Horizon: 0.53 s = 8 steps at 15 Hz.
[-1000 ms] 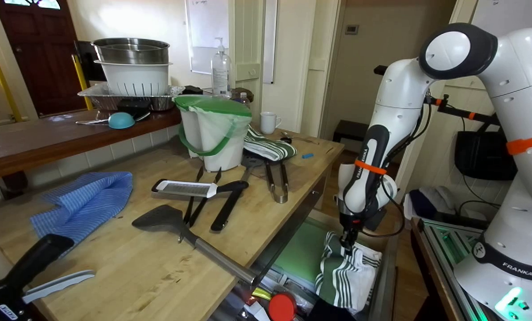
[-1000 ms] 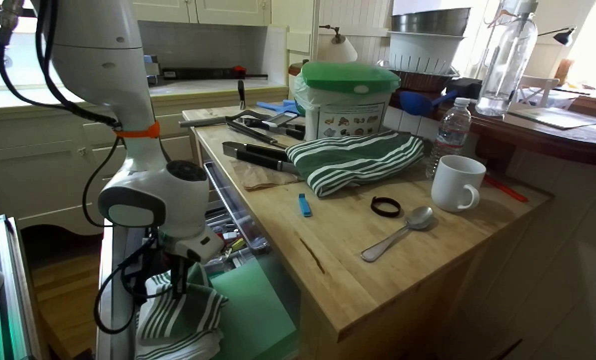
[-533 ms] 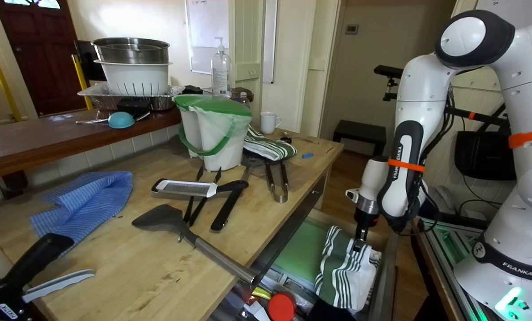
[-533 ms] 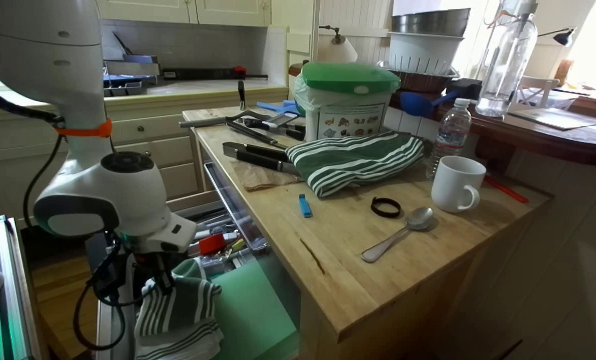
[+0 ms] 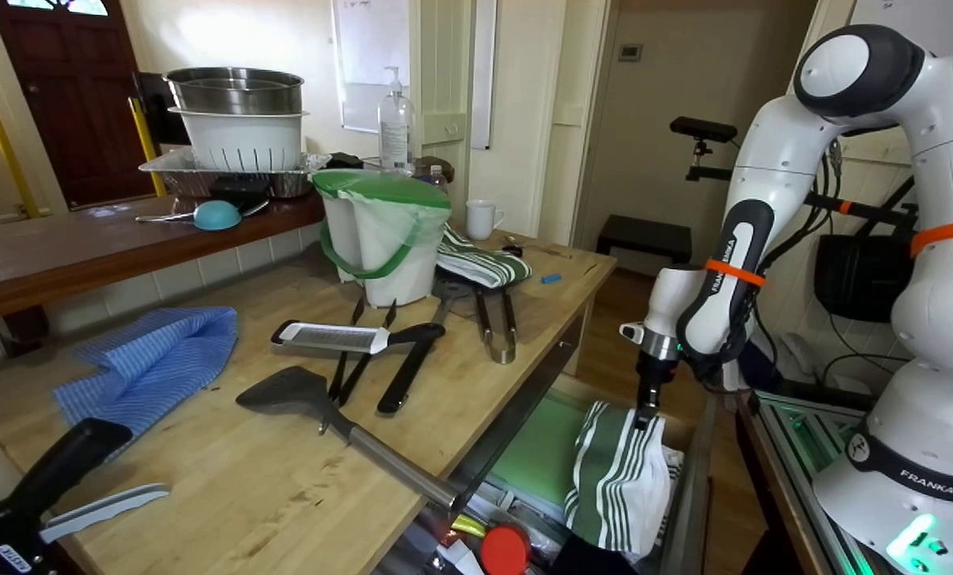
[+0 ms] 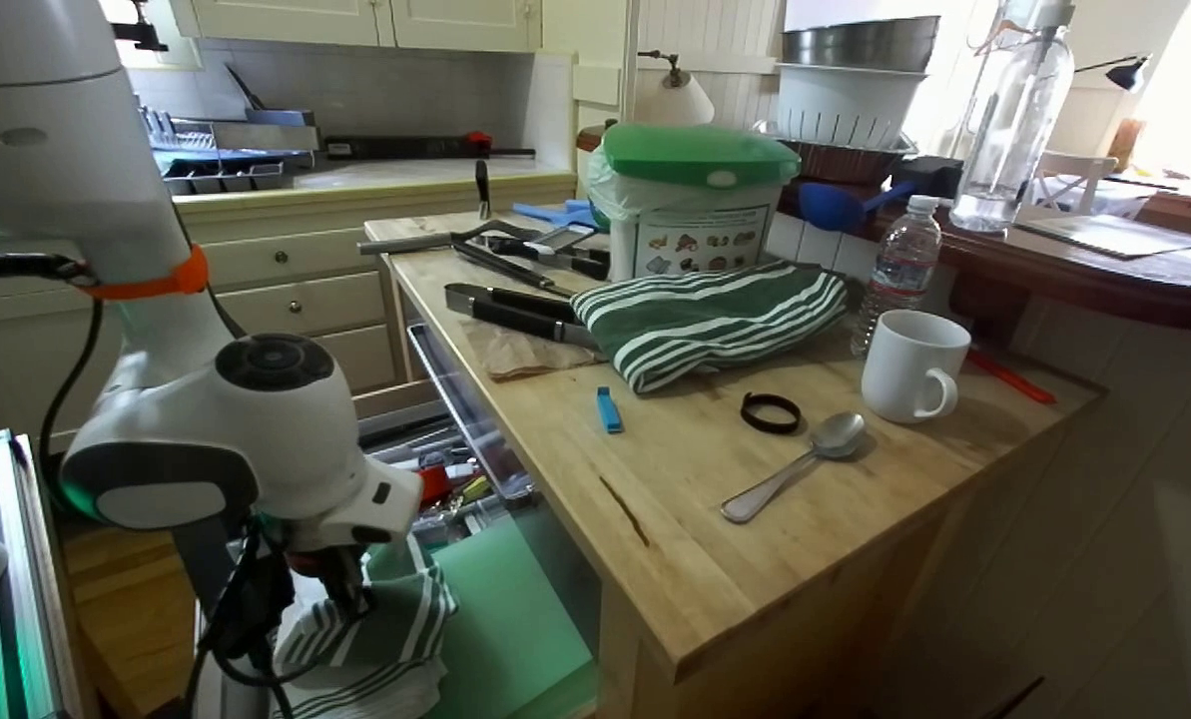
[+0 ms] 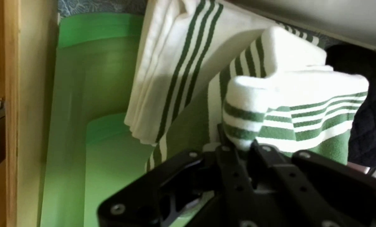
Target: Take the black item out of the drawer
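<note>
Arm (image 5: 780, 152) bent high, sloping down over drawer (image 5: 693, 491). Gripper (image 5: 645, 418) points down, jaws closed on a fold of striped cloth (image 7: 296, 110); black item (image 7: 371, 132) just beside the cloth.

White arm (image 5: 778, 150), black gripper (image 7: 238, 143), orange bands (image 5: 734, 272).
At right in an exterior view, a white disc (image 5: 832, 65) in a dark joint cover (image 5: 898, 76), pale "FRANKA" lettering (image 5: 927, 483) on the base (image 5: 863, 503), a green light (image 5: 910, 537) below; black cables (image 6: 16, 265) at left in an exterior view; silver screws (image 7: 117, 209) on the gripper, low in the wrist view.
</note>
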Each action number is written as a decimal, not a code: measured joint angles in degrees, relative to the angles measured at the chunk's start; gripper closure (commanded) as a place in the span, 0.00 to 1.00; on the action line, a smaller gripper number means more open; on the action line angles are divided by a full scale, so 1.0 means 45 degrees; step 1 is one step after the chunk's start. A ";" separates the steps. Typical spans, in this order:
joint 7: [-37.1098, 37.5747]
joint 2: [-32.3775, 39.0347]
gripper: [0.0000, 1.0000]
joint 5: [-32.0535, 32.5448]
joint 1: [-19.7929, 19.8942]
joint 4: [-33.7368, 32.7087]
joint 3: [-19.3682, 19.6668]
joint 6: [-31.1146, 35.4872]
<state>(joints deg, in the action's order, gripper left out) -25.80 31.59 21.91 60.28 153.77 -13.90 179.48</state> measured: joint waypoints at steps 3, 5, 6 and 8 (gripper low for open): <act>-0.0188 -0.0153 0.97 -0.0276 -0.0248 -0.0967 0.0217 -0.1935; -0.0239 -0.0151 0.97 -0.0487 -0.0883 -0.1531 0.0730 -0.2341; -0.0239 -0.0139 0.65 -0.0505 -0.1351 -0.1765 0.1126 -0.2343; -0.0233 -0.0113 0.60 -0.0460 -0.2692 -0.2141 0.2263 -0.2341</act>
<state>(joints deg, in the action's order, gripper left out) -26.84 31.08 19.84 48.17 144.14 -3.72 168.95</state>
